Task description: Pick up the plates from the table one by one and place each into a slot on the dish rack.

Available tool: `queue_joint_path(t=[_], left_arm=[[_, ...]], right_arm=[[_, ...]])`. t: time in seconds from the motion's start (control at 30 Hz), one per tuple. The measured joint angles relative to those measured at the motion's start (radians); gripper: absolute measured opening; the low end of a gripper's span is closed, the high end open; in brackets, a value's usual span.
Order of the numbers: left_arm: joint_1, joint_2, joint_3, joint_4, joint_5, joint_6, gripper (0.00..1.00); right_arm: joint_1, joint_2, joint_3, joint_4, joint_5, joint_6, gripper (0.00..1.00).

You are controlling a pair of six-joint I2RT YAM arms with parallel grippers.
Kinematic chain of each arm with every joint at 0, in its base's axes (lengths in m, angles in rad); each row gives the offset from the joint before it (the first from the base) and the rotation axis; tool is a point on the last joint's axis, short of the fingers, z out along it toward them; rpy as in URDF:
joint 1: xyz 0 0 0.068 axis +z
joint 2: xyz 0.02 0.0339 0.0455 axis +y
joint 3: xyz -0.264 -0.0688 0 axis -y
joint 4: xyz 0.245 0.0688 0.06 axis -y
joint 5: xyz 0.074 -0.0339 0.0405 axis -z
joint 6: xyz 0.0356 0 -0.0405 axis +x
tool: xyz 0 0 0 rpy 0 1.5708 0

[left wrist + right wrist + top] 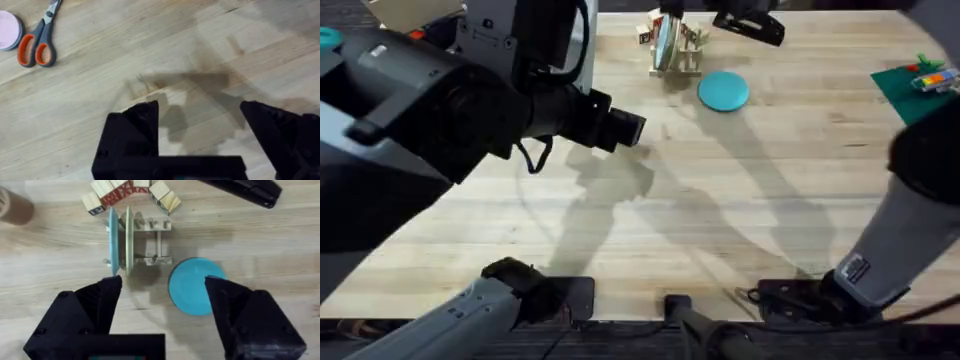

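Left gripper (200,125) hangs over bare table (720,230), jaws spread, holding nothing; scissors (37,35) and a pink dish (9,31) lie off to one side in its wrist view. Right gripper (162,305) jaws also released and empty, hovering high over the table, well away from the turquoise plate (195,286). That plate lies flat on the table right beside the dish rack (150,242), near its base, can't tell if touching. In the rack: two plates on edge in neighbouring slots, one turquoise (114,240), one cream (129,237). Beyond it, wooden blocks (130,192) and a black stapler-like tool (245,190). Progress by my read: two slotted, one flat plate left, free slots remain next to the cream one. Right arm looks best placed for that pick
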Motion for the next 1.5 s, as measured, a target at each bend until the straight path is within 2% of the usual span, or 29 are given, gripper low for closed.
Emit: queue_joint_path(t=[0.5, 0.77, 0.93, 1.27, 1.5], left_arm=[[0.0, 0.0, 0.0, 0.0, 0.0, 0.0, 0.994], [0.0, 0.0, 0.0, 0.0, 0.0, 0.0, 0.993], [0.0, 0.0, 0.0, 0.0, 0.0, 0.0, 0.992], [0.0, 0.0, 0.0, 0.0, 0.002, -0.062, 0.993], [0.0, 0.0, 0.0, 0.0, 0.021, -0.128, 0.993]], right_arm=[[-0.002, -0.171, 0.001, -0.165, 0.0, 0.0, 0.996], [-0.034, -0.277, 0.002, -0.364, 0.0, -0.058, 0.996], [-0.079, -0.318, 0.002, -0.471, -0.032, -0.168, 0.995], [-0.248, -0.387, -0.006, -0.536, -0.245, -0.375, 0.995], [-0.336, -0.504, -0.181, -0.457, -0.314, -0.423, 0.996]])
